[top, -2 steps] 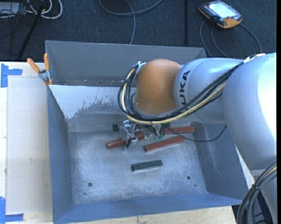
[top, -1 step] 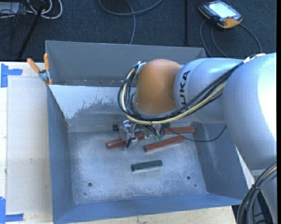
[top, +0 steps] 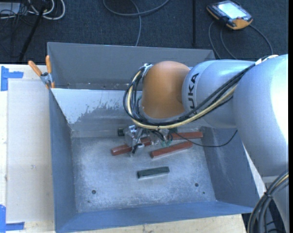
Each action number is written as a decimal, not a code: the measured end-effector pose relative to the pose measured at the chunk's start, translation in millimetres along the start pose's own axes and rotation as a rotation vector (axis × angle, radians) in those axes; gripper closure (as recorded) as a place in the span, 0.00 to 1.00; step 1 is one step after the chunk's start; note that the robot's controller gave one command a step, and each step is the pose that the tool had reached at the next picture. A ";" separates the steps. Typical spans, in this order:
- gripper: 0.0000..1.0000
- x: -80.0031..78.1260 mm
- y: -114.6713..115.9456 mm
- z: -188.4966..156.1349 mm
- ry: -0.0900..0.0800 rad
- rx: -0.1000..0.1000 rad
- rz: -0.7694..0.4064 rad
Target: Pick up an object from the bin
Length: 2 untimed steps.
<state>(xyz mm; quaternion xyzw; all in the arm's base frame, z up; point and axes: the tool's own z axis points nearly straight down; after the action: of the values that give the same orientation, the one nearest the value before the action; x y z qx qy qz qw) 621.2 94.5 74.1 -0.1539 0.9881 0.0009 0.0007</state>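
Camera view: my arm (top: 243, 101) is in from the right, bent down into the grey bin (top: 88, 144). The wrist is under the orange cover (top: 161, 89), with cable loops (top: 130, 98) hanging off its left side. Under that, my claw (top: 135, 143) is low, close to the bin floor, roughly mid-bin and a bit toward the back wall. It sits right over the left reddish-brown stick (top: 122, 150), at that stick's middle-to-right part. The stick lies flat, slanting up to the right, with its left end poking out past the claw. Can't tell if the claw is apart or together because the cover and cables block too much. Also can't tell if it's touching the stick or just above it, so I'm not calling it held. A second reddish-brown stick (top: 171, 150) lies just to the right, at the same slant and flat on the floor. It's near the claw but apart from the first stick as far as I can see. A third stick (top: 190, 135) is behind that, closer to the back wall, partly under my wrist. A dark grey flat bar (top: 153, 172) lies alone toward the front, apart from the sticks and nearly level across. There's a small dark bit (top: 121, 131) left of the claw, can't make out what it is. The bin floor is speckled grey metal.
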 end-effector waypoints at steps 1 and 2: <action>1.00 2.8 0.6 -19.3 0.012 -0.001 0.000; 1.00 0.6 0.5 -42.0 0.004 0.001 0.001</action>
<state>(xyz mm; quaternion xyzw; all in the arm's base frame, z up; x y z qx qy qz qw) 620.4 94.8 116.2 -0.1535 0.9881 0.0003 -0.0012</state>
